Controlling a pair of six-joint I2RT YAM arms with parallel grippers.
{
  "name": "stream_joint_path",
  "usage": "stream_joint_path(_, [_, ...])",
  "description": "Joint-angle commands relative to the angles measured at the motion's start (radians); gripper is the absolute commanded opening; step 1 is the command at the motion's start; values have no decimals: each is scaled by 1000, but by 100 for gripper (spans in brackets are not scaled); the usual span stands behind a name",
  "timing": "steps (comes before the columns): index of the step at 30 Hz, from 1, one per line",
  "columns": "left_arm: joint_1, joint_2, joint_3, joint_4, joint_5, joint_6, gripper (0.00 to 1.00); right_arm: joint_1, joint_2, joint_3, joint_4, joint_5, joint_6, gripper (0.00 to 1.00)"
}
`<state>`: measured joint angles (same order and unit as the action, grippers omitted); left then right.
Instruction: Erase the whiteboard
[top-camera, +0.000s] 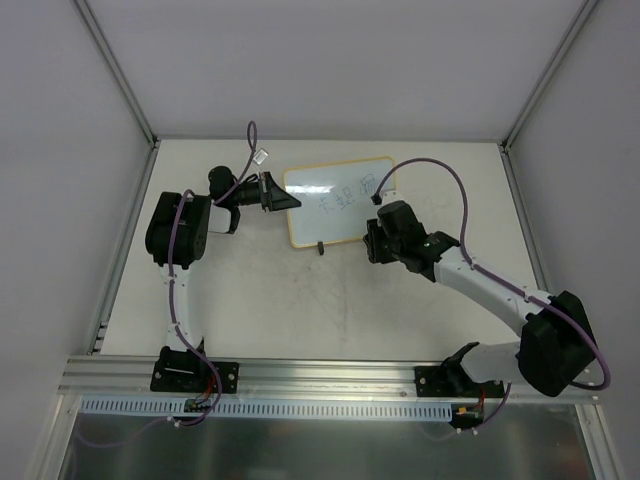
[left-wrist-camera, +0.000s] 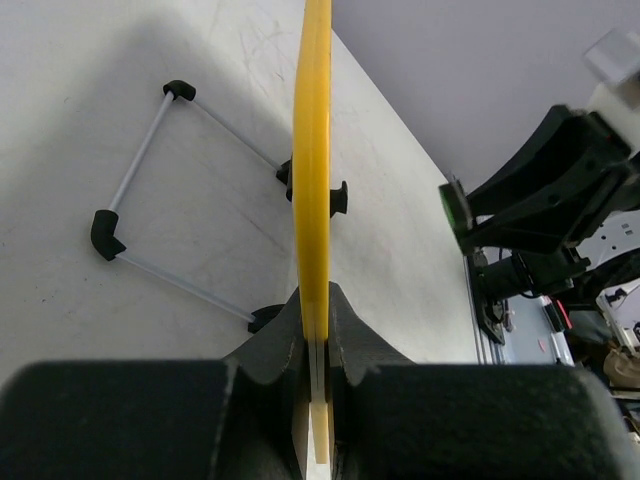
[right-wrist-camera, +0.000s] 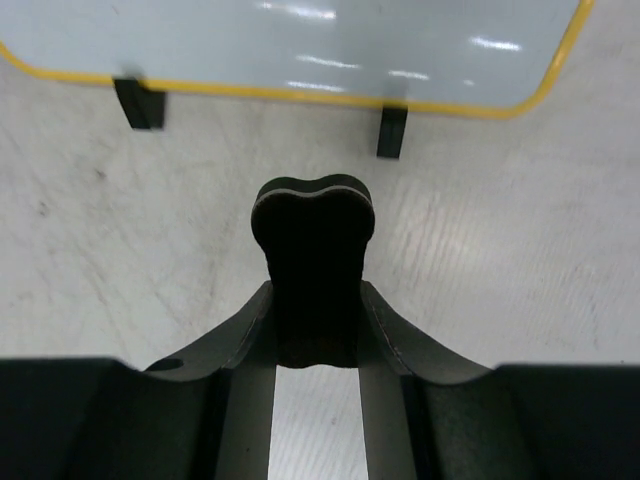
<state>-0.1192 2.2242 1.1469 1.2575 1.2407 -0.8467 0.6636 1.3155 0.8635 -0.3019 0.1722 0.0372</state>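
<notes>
— Where do we see the whiteboard (top-camera: 340, 200)?
— Standing at the far middle of the table (top-camera: 300, 310), blue scribbles showing. Our left end effector (left-wrist-camera: 315, 300) is clamped on its left edge.
— And our right end effector (right-wrist-camera: 315, 300)?
— Closed around a black bone-shaped block (right-wrist-camera: 313, 220), just short of the board's feet.

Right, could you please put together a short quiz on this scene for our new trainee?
1. True or false: the left gripper is shut on the edge of the small glossy white whiteboard with the pale yellow frame.
2. What does the right gripper hold? A) a small black bone-shaped block B) a blue marker pen C) nothing
3. Short answer: is the whiteboard's writing surface clean?

Key: 1 true. 2 A. 3 no, faint blue scribbles show on it in the top view.
</notes>
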Motion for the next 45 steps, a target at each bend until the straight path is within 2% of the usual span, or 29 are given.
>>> stream_joint_path(1, [-13, 14, 36, 33, 31, 38, 0, -2, 27, 104, 29, 24, -29, 0])
stream_joint_path(11, [-13, 12, 34, 26, 28, 44, 0, -2, 232, 322, 76, 4, -74, 0])
stream_joint_path(15, [-11, 23, 45, 11, 31, 34, 0, -2, 310, 373, 176, 1, -95, 0])
stream_joint_path(18, [-11, 34, 45, 61, 46, -4, 0, -1, 358, 399, 257, 21, -123, 0])
stream_joint_path(25, [-4, 57, 57, 111, 46, -58, 0, 28, 442, 420, 458, 122, -195, 0])
stream_joint_path(30, [10, 109, 80, 261, 52, -187, 0, 45, 494, 474, 454, 119, -211, 0])
stream_joint_path(37, [10, 104, 76, 244, 45, -173, 0, 70, 596, 612, 391, 111, -253, 0])
stream_joint_path(45, [10, 89, 57, 243, 39, -157, 0, 79, 668, 672, 317, 161, -263, 1])
